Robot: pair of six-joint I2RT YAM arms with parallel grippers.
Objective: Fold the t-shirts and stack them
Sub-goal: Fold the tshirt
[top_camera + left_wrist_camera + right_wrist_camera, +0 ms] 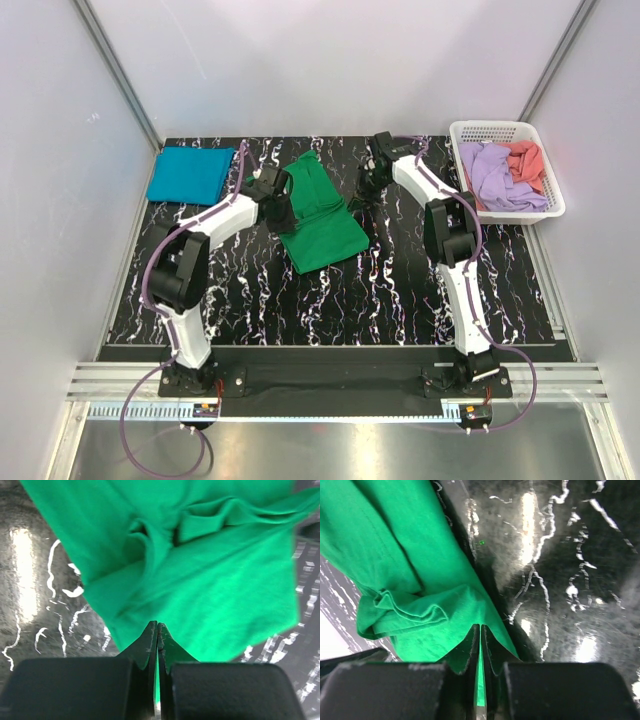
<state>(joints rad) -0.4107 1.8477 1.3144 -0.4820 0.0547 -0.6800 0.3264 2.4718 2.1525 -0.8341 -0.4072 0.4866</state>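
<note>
My left gripper (pixel 157 626) and right gripper (pixel 480 628) are both shut and empty just over the green t-shirt (pixel 322 215), part-folded at centre. The teal t-shirt (pixel 190 174) lies folded upper left. The lilac t-shirt (pixel 500 178) and coral t-shirt (pixel 527 160) are left, crumpled in the basket (pixel 497 126).

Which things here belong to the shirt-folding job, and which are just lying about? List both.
Job: green t-shirt, under left hand and right hand; folded teal t-shirt; lilac t-shirt; coral t-shirt.
Lying about: white lattice basket; black marbled table.

Bright overhead light, glare on table (pixel 530 525)
</note>
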